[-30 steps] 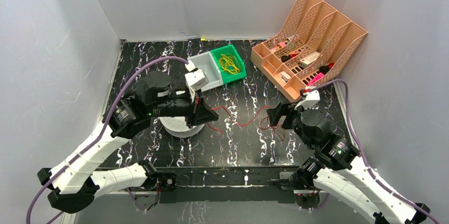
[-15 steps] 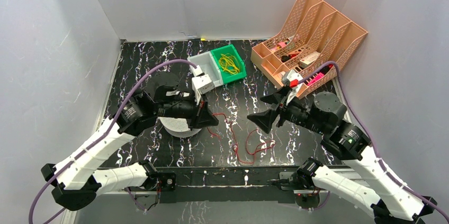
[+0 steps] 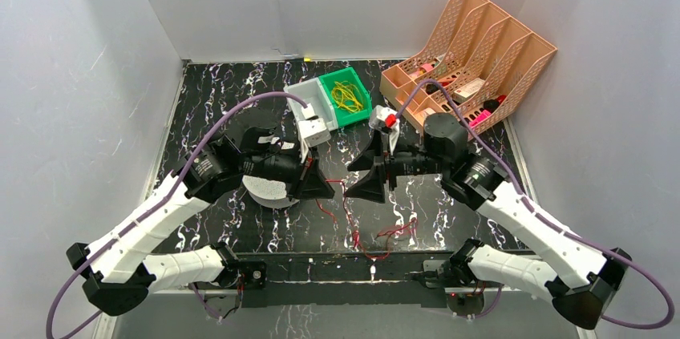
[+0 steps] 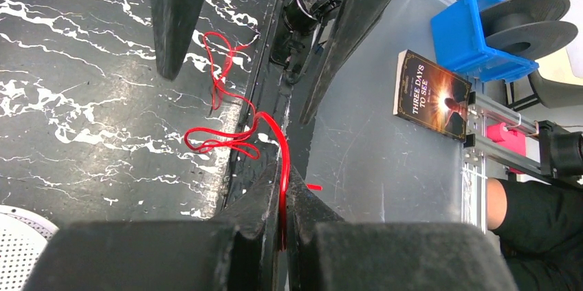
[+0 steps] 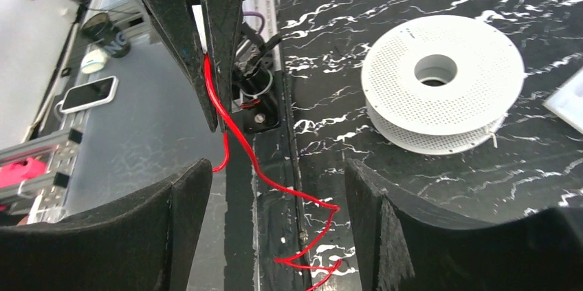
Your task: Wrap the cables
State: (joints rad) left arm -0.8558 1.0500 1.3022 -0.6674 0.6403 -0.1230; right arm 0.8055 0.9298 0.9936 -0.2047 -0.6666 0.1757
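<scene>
The cable is a thin red wire (image 3: 351, 225) that hangs from my left gripper (image 3: 318, 184) and trails in loose loops (image 3: 397, 232) near the table's front edge. The left gripper (image 4: 282, 191) is shut on the wire, which runs up between its fingertips. Below it the wire (image 4: 232, 137) loops over the table edge. My right gripper (image 3: 362, 176) faces the left one from the right, close to it. In the right wrist view the right gripper (image 5: 275, 175) stands open around the hanging wire (image 5: 242, 141) without touching it. The left gripper's fingers (image 5: 218, 36) show above.
A white perforated spool (image 3: 267, 190) lies under the left arm and shows as the spool (image 5: 440, 84) in the right wrist view. At the back stand a green bin of yellow wire (image 3: 346, 97), a white bin (image 3: 309, 105) and a peach organiser (image 3: 473, 46).
My right arm has swung left from the table's right side until its open jaws face the left gripper. The wire's loops have shifted toward the front edge. The left gripper stays shut on the wire.
</scene>
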